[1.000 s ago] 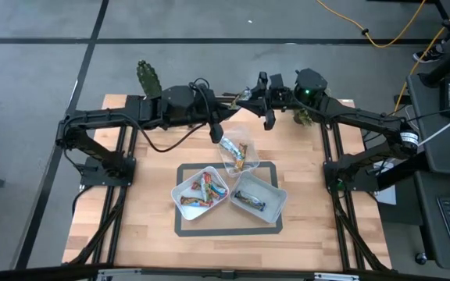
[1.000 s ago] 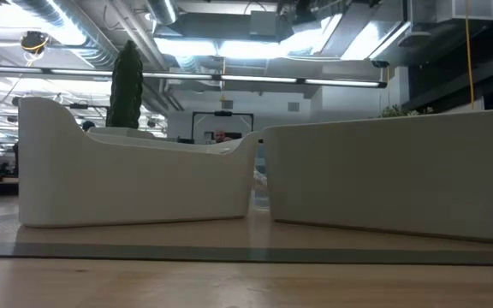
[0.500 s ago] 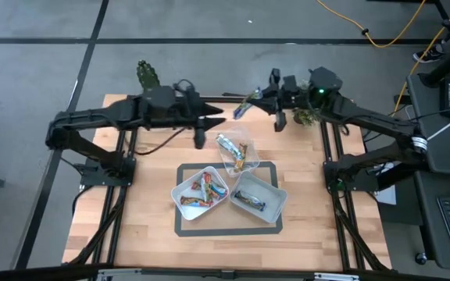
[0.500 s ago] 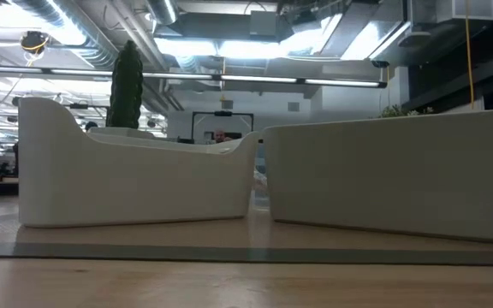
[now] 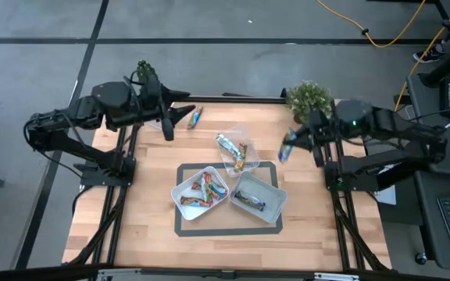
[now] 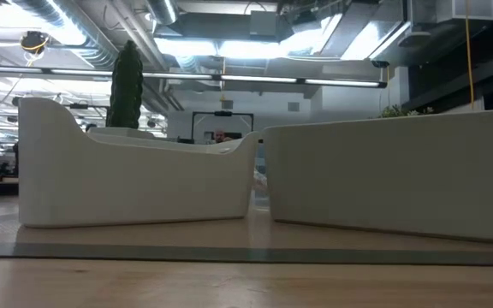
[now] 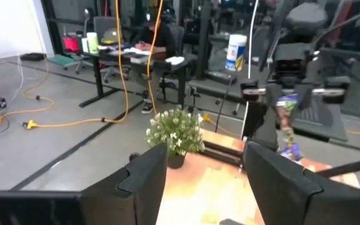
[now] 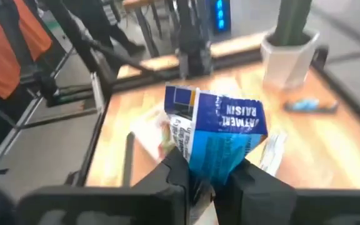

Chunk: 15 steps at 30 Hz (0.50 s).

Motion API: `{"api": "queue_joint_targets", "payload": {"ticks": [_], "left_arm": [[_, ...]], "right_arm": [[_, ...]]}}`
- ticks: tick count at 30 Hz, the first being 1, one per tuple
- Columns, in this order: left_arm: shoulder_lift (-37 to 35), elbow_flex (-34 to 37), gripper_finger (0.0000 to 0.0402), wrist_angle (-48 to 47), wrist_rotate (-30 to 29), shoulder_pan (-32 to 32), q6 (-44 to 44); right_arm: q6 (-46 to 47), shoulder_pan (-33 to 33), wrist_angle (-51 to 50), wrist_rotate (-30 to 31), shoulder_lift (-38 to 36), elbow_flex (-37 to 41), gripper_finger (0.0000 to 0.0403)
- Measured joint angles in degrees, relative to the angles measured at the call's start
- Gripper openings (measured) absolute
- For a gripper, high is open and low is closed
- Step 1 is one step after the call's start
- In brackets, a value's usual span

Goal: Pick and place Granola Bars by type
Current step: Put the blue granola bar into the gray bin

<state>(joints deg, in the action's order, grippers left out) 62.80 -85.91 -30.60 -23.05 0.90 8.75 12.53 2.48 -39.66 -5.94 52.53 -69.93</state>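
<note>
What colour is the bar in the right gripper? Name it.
Blue, with white lettering; the granola bar shows best in the right wrist view, pinched in the right gripper.

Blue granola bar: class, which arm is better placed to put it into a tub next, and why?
The right. The right gripper is shut on the blue granola bar, near the grey tub. The left gripper is open and empty at the table's far left edge.

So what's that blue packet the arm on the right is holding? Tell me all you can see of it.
It is a blue granola bar in a shiny, crinkled wrapper with white lettering, part of which reads "raisin". The right gripper pinches its lower end between two dark fingers, so the bar stands roughly upright. From above, the bar hangs over the wooden table, to the right of the tubs, touching nothing else.
</note>
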Motion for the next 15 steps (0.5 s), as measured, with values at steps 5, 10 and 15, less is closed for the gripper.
{"api": "queue_joint_targets", "payload": {"ticks": [5, 10, 15], "left_arm": [[1.7, 0.0, 0.0201, -1.7, 0.0, -0.1, -0.1], [4.0, 0.0, 0.0201, -3.0, 0.0, -0.1, 0.0], [6.4, 0.0, 0.0199, -4.3, 0.6, -0.1, 0.0]], "right_arm": [[8.6, -9.5, -3.4, 6.7, 1.8, 0.0, 0.0039], [18.8, -15.0, -11.4, 9.7, 9.1, 0.0, 0.0043], [22.2, -16.6, -16.9, 8.9, 20.5, 0.1, 0.0040]]}}
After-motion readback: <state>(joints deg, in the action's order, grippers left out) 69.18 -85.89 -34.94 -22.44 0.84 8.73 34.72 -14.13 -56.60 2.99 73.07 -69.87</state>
